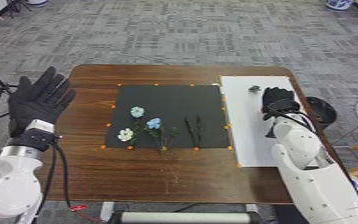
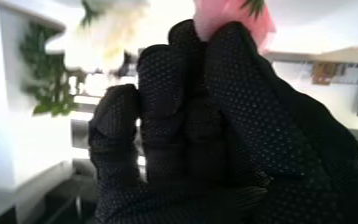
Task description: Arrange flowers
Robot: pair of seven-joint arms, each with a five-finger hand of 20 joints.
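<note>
On the black mat, cut flowers lie loose near the left side

On the black mat, a pale blue flower lies farthest from the robot, a deeper blue flower is nearer, and a white flower is close to the near left corner. Dark stems lie right of the blooms. Just right of the mat, a white board carries a small green sprig; over the board's right side is the right hand, its arm stretched forward. In the right wrist view, a pink flower, cut off by the edge, is held between the glove's fingertips. A cream bloom and green leaves are blurred. Well left of the mat, the left hand is raised, relaxed and empty, fingers extended.
</note>
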